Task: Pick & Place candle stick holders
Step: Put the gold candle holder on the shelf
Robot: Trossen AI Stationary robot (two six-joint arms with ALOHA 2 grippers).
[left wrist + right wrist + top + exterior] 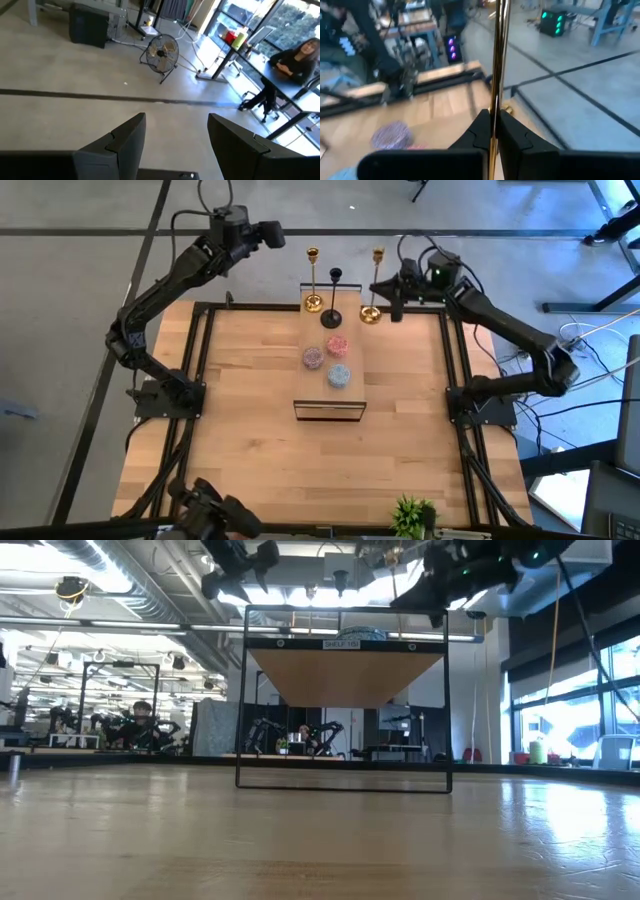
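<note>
Three candle stick holders stand at the table's far side: a gold one [313, 282], a black one [333, 298] and a second gold one [373, 288] to the right. My right gripper [388, 288] is shut on the right gold one, whose shaft [499, 60] also shows in the right wrist view. My left gripper [272, 230] is open and empty, raised beyond the table's far edge, left of the holders; its wrist view [175, 145] shows floor, a fan and a person at a desk. My right gripper pinches the right gold holder's thin shaft [493, 107] between its two fingers, about midway up. The fingers come level from the table's right side and lie across the shaft. The holder stands upright; I cannot tell whether its base [370, 315] is on the table.
A black-framed stand [328, 410] sits mid-table, with three small round candles, pink [337, 345], purple [313, 357] and blue [339, 376], behind its near edge. It also shows in the low view [345, 780]. A small plant [412, 515] is at the near edge. A person sits at a desk [295, 57] beyond the table.
</note>
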